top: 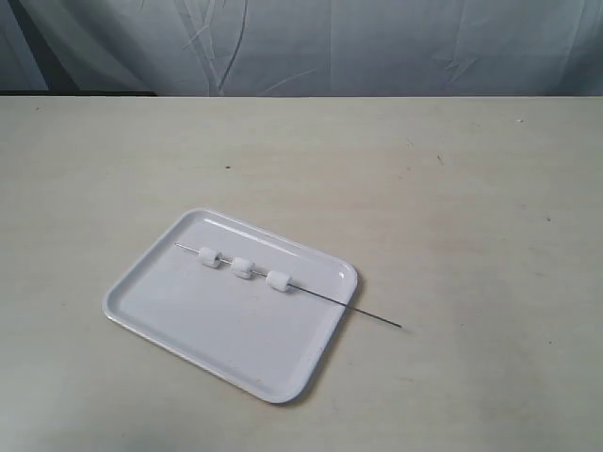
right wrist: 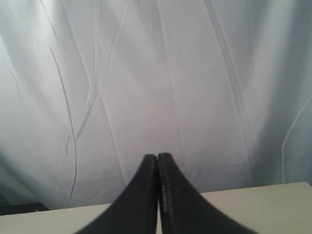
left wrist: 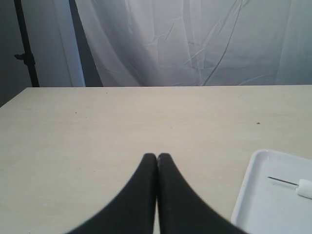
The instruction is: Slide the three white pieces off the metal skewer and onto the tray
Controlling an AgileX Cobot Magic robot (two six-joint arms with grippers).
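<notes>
A pale beige table (top: 471,169) is stretching across the whole scene, its matte top carrying a few tiny dark specks (top: 227,168), scattered well apart. Behind its far edge a wrinkled white cloth backdrop (top: 377,42) is hanging in loose folds, catching soft light. The left wrist view is also showing a thin black pole (left wrist: 23,44) standing beyond the table's corner, beside the cloth's edge.

The white rectangular tray (top: 217,330) looks glossy and smooth; the three small white pieces (top: 243,268) on the thin grey metal skewer (top: 339,303) look matt, like the beige tabletop (top: 452,188).
</notes>
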